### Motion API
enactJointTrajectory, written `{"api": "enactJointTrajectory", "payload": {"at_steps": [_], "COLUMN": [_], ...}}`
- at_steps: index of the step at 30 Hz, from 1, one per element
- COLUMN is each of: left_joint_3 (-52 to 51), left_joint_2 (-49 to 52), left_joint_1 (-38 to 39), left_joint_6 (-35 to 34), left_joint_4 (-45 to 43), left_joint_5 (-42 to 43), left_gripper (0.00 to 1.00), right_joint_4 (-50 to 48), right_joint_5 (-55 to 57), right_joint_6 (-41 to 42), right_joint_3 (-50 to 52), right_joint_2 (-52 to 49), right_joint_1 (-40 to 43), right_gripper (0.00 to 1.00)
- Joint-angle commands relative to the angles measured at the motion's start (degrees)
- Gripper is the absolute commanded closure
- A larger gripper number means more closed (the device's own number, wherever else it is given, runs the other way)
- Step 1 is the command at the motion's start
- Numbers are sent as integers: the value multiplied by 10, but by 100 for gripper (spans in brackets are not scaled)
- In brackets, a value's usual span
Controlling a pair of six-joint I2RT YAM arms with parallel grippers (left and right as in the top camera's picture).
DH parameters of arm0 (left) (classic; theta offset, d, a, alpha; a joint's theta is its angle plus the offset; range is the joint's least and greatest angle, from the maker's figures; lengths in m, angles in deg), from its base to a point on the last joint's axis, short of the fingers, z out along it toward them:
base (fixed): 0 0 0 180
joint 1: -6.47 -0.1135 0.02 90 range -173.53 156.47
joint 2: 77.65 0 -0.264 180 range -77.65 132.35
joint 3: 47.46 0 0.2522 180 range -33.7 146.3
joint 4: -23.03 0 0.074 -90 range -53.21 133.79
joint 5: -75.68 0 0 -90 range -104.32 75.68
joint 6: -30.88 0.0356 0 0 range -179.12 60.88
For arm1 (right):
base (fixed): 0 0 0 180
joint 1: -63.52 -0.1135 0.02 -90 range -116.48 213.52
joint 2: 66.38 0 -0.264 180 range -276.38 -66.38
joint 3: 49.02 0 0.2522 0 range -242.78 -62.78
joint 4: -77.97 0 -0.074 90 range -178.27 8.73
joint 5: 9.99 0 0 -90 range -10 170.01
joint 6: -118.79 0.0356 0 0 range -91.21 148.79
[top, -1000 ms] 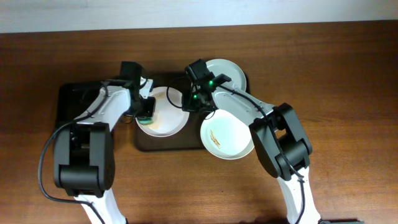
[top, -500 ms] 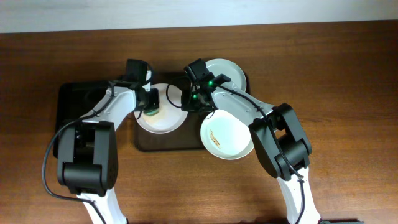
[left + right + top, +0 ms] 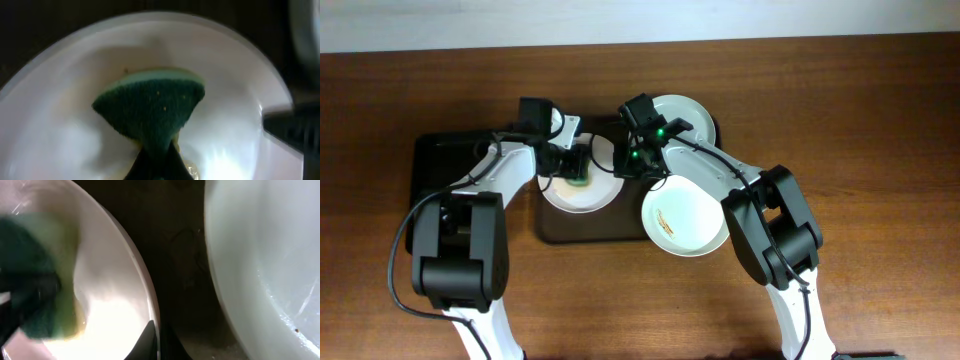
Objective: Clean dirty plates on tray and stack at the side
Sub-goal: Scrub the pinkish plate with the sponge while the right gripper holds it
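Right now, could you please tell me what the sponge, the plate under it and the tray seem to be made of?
The sponge looks like foam with a fibrous, matte green scouring face. The plate is glossy white with bright glints: ceramic or hard plastic, I cannot tell. The tray is dark brown with a dull sheen, probably plastic.

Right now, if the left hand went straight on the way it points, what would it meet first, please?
Most likely the inside of the plate: the green sponge held in the left hand leads, with the plate's white surface right behind it. Whether they already touch is unclear.
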State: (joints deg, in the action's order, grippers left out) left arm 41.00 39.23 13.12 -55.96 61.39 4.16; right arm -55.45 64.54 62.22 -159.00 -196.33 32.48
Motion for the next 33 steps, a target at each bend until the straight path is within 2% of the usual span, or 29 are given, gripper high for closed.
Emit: {"api": "enactJointTrajectory", "payload": {"at_steps": [1, 3, 5, 12, 13, 16, 18, 21, 24, 27, 28, 30, 33], "left_joint_3": [-8, -8, -8, -8, -8, -8, -8, -8, -8, -8, -8, -8, -8], "left_joint_2": [24, 24, 24, 24, 24, 24, 24, 24, 24, 24, 24, 24, 24], "left_joint_1": [5, 3, 0, 1, 3, 19, 31, 51, 57, 56, 55, 53, 52], "left_joint_6": [-70, -110, -130, -115, -88, 86, 118, 119, 40, -67, -104, -148, -158], "left_joint_4": [-57, -53, -21, 201, 212, 222, 203, 132, 41, 10, 19, 54, 143], "left_joint_5": [-82, -200, -260, -271, -256, -78, -19, -11, -51, -198, -259, -322, -336], "left_gripper": [99, 99, 99, 99, 99, 99, 99, 99, 99, 99, 99, 99, 99], "right_joint_4": [-2, -2, -2, -2, -2, -2, -2, -2, -2, -2, -3, -3, -3], "right_joint_5": [-6, -6, -6, -7, -7, -9, -9, -9, -8, -8, -8, -6, -6], "right_joint_6": [5, 5, 5, 5, 5, 5, 5, 5, 5, 5, 5, 5, 5], "right_joint_3": [-9, -9, -9, -9, -9, -9, -9, -9, -9, -9, -9, -9, -9], "right_joint_2": [-9, -9, -9, -9, -9, -9, -9, -9, -9, -9, -9, -9, -9], "right_joint_1": [-4, -4, -4, -4, -4, -4, -4, -4, -4, -4, -4, -4, -4], "right_gripper": [96, 96, 96, 96, 96, 96, 96, 96, 96, 96, 96, 96, 96]}}
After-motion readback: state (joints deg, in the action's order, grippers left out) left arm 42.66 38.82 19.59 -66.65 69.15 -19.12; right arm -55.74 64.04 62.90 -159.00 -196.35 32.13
